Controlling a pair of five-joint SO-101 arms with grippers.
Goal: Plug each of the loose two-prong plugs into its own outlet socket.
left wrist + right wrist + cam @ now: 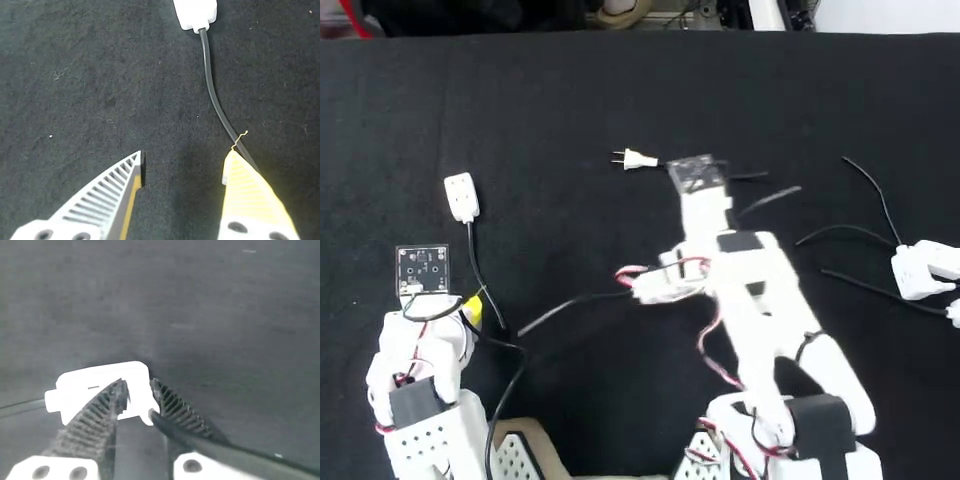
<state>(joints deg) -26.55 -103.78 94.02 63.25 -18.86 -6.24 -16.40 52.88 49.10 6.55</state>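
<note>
Near the plug [638, 159], loose black cords [770, 200] lie on the table [570, 90].

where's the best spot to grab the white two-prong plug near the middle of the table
Likely the white body of the two-prong plug, pinched across its sides from the cord end. It lies flat with prongs pointing to the high view's left, so they stay free for a socket. The right end effector is shut on another white connector.

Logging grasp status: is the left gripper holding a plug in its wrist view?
No, the left gripper is open over bare table, with the black cord running past its yellow finger.
</note>
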